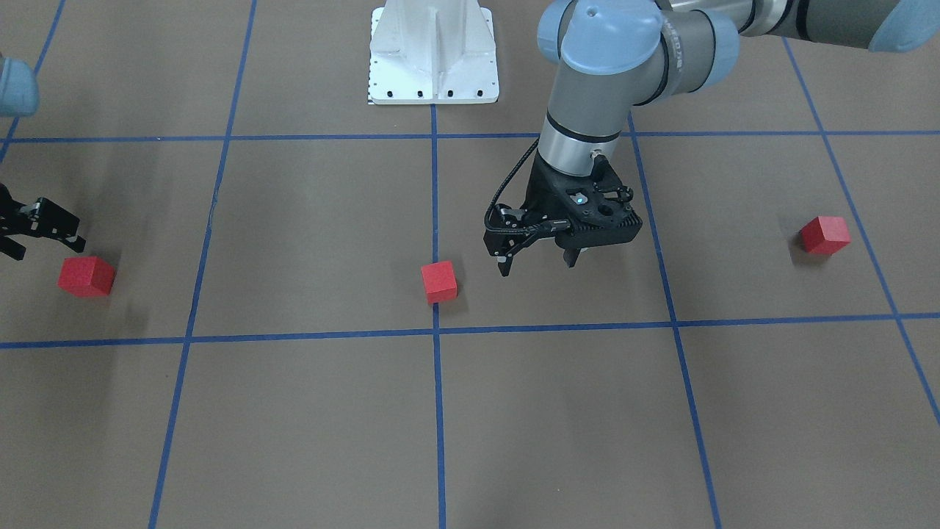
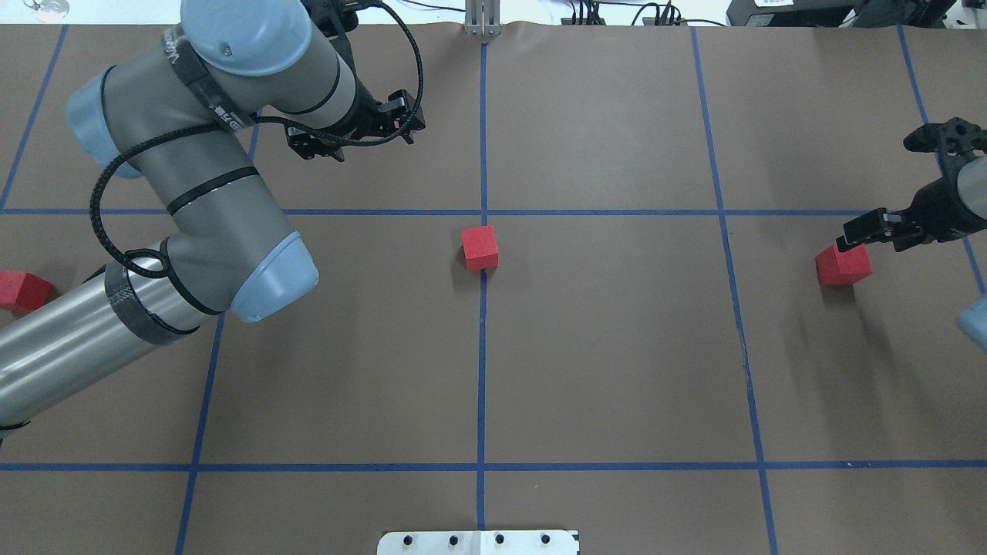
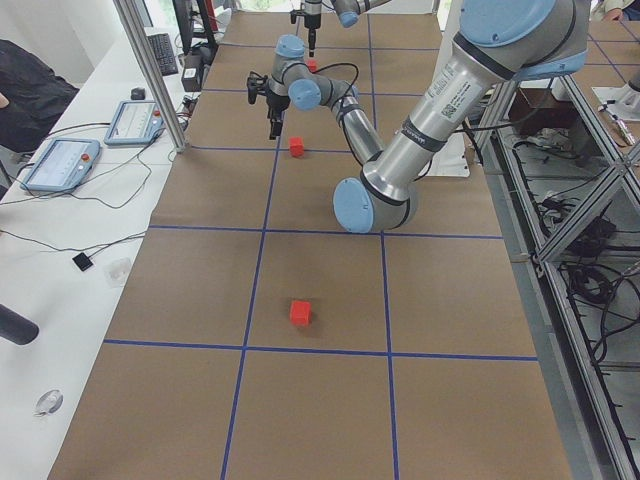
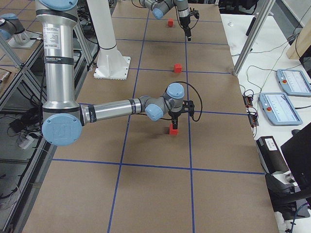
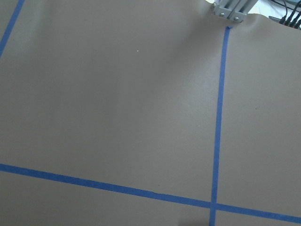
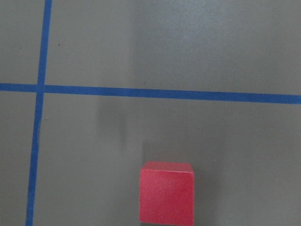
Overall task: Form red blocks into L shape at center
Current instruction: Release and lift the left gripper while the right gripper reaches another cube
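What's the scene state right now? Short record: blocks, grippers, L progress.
middle red block: on the blue line, just robot-side of the center crossing
left red block: far out on the robot's left
right red block: far out on the robot's right, close by the right gripper
left gripper: open, empty, apart from the middle red block
right gripper: open, not gripping
L shape: not formed, blocks far apart
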Controlling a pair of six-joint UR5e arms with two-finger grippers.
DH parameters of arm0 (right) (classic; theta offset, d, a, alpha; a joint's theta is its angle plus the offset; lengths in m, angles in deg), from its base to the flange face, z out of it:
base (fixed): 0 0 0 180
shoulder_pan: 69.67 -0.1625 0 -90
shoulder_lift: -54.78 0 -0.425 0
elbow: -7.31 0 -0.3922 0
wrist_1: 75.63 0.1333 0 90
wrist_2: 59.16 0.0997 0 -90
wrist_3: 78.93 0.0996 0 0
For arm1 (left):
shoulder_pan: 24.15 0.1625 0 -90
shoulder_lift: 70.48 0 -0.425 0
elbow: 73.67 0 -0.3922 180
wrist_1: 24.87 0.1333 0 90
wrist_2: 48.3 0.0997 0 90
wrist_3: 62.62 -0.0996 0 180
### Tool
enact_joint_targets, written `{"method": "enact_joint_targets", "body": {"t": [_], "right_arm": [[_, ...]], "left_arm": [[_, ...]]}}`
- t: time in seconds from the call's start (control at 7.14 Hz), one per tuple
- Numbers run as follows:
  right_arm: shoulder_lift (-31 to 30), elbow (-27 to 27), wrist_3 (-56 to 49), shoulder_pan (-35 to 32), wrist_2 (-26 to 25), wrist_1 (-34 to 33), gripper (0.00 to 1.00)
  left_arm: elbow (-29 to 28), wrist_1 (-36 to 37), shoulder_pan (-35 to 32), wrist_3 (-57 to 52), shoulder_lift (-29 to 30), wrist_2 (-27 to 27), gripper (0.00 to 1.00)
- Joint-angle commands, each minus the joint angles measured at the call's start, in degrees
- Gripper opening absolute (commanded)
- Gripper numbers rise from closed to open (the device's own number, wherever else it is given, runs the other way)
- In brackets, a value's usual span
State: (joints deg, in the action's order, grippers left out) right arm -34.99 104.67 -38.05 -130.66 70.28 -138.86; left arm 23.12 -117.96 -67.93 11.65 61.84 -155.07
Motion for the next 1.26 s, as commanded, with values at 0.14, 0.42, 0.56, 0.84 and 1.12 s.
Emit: {"method": "enact_joint_targets", "body": {"t": [0.14,0.42,0.56,0.84,1.12], "right_arm": [[1.2,-3.3,-0.3,1.3,-0.8,0.2,0.99],[2.6,-6.3,-0.3,1.9,-1.3,0.2,0.99],[2.8,-6.9,-0.4,2.0,-1.3,0.3,0.99],[2.8,-7.8,-0.4,3.1,-2.1,0.4,0.99],[2.9,-8.1,-0.3,3.6,-2.0,0.4,0.87]], "left_arm": [[0.1,-0.4,0.2,0.1,-1.3,0.0,1.0],[0.0,-0.4,0.3,0.1,-1.4,0.1,1.0],[-0.2,-0.4,0.3,0.1,-1.4,0.1,1.0],[-0.4,-0.5,0.4,0.1,-1.4,0.1,1.0],[0.0,-0.5,0.4,0.2,-1.8,0.1,1.0]]}}
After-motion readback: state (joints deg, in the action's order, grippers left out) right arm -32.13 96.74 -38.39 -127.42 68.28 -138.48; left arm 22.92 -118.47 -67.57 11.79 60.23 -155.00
